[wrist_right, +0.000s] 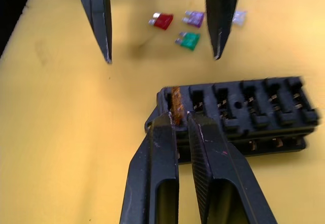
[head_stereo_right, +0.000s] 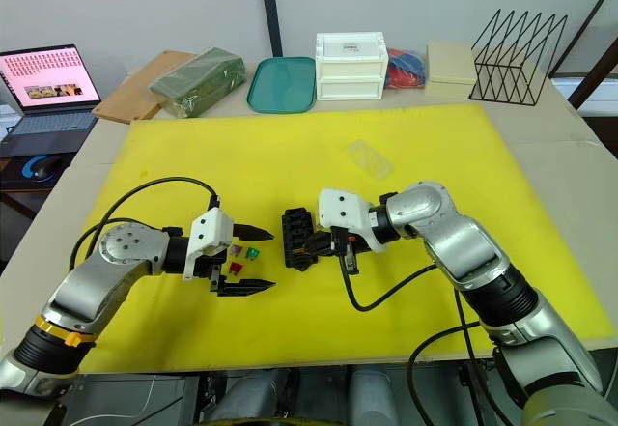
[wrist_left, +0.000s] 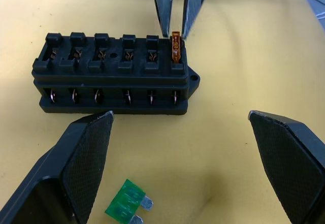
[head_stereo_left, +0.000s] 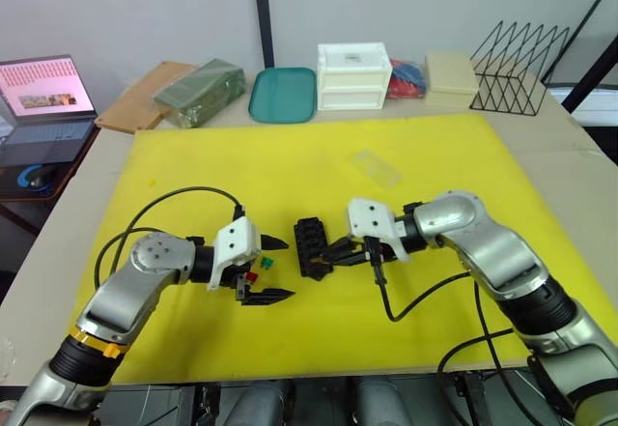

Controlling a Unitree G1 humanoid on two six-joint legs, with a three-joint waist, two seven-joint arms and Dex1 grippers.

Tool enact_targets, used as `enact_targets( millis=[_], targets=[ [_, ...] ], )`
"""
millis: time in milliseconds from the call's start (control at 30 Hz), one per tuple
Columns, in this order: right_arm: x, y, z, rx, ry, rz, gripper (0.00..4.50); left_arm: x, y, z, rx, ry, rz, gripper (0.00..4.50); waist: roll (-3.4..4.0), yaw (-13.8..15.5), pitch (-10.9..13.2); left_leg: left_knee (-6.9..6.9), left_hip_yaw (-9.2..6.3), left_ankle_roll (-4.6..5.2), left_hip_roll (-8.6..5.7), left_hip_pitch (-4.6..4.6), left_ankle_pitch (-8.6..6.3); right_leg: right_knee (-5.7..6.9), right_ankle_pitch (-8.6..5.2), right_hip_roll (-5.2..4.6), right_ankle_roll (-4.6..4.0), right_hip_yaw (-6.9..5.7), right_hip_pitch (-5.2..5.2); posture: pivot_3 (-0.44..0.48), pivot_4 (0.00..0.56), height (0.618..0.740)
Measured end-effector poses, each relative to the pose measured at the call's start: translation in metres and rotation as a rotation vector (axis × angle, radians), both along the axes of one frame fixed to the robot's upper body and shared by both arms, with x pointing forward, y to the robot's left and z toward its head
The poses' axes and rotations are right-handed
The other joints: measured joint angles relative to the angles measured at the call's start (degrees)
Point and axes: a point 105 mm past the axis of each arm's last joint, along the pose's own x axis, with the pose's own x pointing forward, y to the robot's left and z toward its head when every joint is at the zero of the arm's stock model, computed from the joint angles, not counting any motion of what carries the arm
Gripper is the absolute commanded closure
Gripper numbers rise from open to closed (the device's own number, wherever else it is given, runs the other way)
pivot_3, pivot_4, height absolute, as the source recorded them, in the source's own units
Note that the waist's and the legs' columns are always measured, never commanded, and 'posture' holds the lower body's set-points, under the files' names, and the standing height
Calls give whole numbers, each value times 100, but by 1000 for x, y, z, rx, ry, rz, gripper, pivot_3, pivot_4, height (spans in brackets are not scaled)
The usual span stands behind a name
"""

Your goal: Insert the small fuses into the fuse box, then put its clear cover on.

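One tan fuse [wrist_right: 176, 106] stands in the end slot of the black fuse box [head_stereo_right: 301, 238], just by the nearly closed fingers of the right gripper [wrist_right: 182, 118], which reaches the box from its right side. Left of the fuse box, the left gripper [head_stereo_right: 259, 259] rests with its jaws wide apart; between them lie the green fuse [wrist_left: 128, 202], red fuse [wrist_right: 162, 21] and purple fuse [wrist_right: 195, 17] on the yellow mat [head_stereo_right: 406, 136]. Beyond the fuse box, toward the white drawers, lies the clear cover [head_stereo_right: 371, 158].
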Motion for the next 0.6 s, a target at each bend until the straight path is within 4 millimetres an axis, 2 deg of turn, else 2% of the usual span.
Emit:
enact_targets(
  millis=[333, 433, 600],
  targets=[
    [-10, 7, 14, 23, 11, 37, 4008, 0, -1, -1, 7, -3, -4, 0, 0, 1, 0, -1, 0, 0, 0, 0, 0, -1, 0, 0, 0, 0, 0, 0, 150, 740],
    [-9, 10, 16, 37, 12, 37, 4485, 0, -1, -1, 8, -4, -4, 0, 0, 0, 0, -1, 0, 0, 0, 0, 0, 0, 0, 0, 0, 0, 0, 0, 150, 740],
    [-7, 14, 16, 63, -1, 39, 4485, 1, -1, -1, 11, -6, -1, 0, 0, 5, 0, 0, 0, 0, 0, 0, 0, 0, 0, 0, 0, 0, 0, 0, 150, 740]
  ],
)
